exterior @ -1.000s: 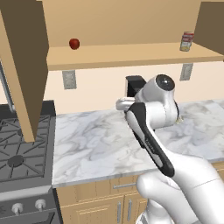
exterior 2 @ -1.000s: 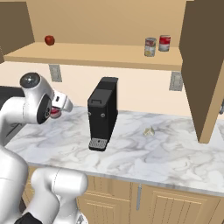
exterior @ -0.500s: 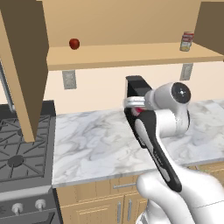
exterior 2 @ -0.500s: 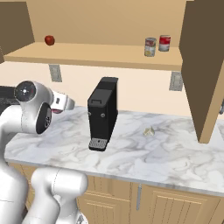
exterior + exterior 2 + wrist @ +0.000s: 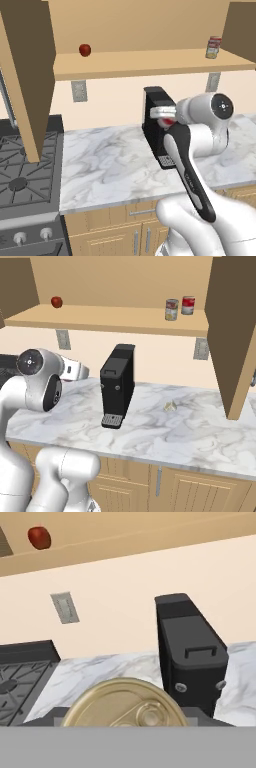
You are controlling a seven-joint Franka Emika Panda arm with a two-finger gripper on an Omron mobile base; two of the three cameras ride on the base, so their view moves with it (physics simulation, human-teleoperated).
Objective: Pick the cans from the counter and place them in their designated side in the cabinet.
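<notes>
My gripper (image 5: 163, 114) is shut on a can (image 5: 168, 121) with a red label, held above the counter (image 5: 110, 165) right in front of the black coffee machine. The hand view looks down on this can's gold lid (image 5: 125, 707) between the dark fingertips (image 5: 199, 714). From the right base view the hand (image 5: 75, 368) sits left of the machine. Two more cans stand at the right end of the cabinet shelf (image 5: 115, 318): a yellowish-olive one (image 5: 171, 309) and a red one (image 5: 188, 305). The left base view shows a can (image 5: 214, 47) at that same end.
A black coffee machine (image 5: 117, 386) stands mid-counter. A red apple (image 5: 85, 49) lies on the shelf's left end. Open brown cabinet doors hang at the left (image 5: 27, 75) and right (image 5: 232, 331). The gas stove (image 5: 25, 170) is at the left. A small pale scrap (image 5: 170, 405) lies on the counter.
The arm has swung its wrist to the right and slightly up. The hand has shifted a little toward the coffee machine, still gripping the can.
</notes>
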